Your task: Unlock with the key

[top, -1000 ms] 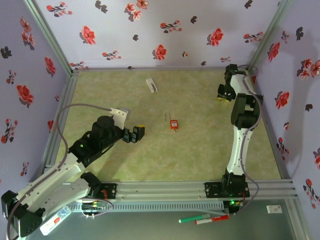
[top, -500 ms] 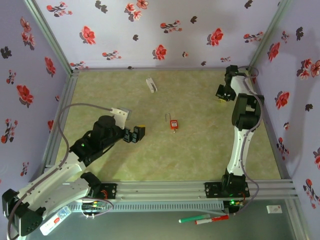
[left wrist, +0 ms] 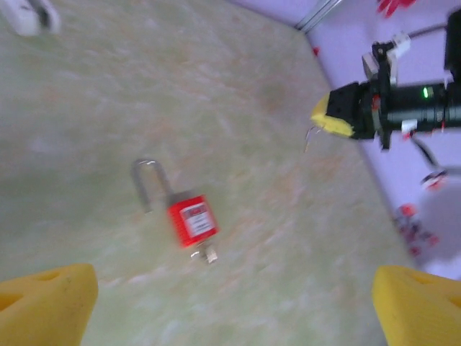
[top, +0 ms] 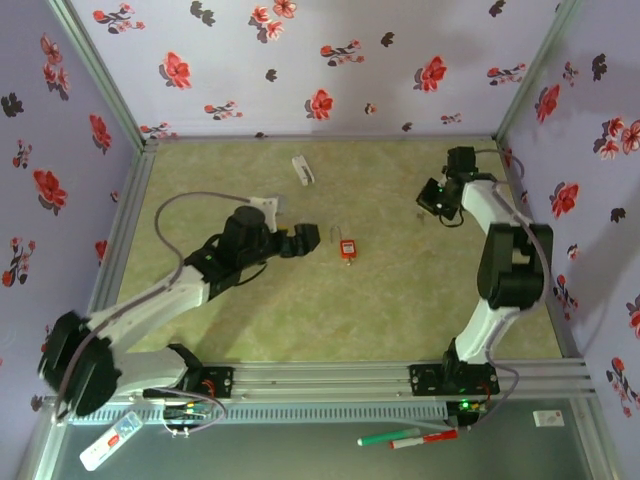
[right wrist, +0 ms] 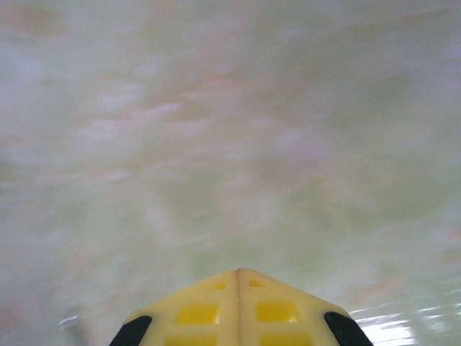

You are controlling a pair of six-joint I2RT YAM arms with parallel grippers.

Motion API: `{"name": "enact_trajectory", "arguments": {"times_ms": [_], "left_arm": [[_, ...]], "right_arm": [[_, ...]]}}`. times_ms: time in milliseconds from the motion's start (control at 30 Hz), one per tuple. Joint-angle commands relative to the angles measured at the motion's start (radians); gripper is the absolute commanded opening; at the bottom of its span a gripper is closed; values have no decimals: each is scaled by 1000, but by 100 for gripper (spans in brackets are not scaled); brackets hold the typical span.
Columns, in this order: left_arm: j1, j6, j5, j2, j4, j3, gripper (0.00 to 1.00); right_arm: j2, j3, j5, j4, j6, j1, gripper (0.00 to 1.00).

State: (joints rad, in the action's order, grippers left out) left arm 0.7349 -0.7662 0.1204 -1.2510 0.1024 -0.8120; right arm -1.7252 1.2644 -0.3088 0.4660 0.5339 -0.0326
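The padlock (top: pixel 347 249) lies flat about mid-table, red body with the shackle toward the back wall. It's just ahead of the left gripper (top: pixel 304 238), whose yellow fingers (left wrist: pixel 50 299) are spread wide. The right gripper (top: pixel 432 197), over near the right wall, is pinched closed with a thin metal bit dangling from its tips, which looks like the key (left wrist: pixel 309 138). A small white thing (top: pixel 302 169) sits near the back wall. The table (top: pixel 400 310) is mottled green and the walls (top: pixel 250 60) are lilac with red flowers.
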Motion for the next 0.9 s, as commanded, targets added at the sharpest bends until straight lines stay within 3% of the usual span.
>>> {"name": "enact_trajectory", "arguments": {"times_ms": [0,133,333,600,867], "left_arm": [[-5,-329,76,-96,295,-50,96],[7,-508,74,-224,510,-60,91],[34,-631,49,-320,617,-76,89],[54,-839,48,-410,773,-41,87],[64,-926,26,-439,816,-20,87]], "right_arm": [[142,-133,-127,-236,162,-70,0],[269,-274,-151,-404,290,-141,0],[368,-398,-154,-611,414,-226,0],[399,-428,-141,-700,456,-341,0],[414,-451,-107,-772,483,-429,0]]}}
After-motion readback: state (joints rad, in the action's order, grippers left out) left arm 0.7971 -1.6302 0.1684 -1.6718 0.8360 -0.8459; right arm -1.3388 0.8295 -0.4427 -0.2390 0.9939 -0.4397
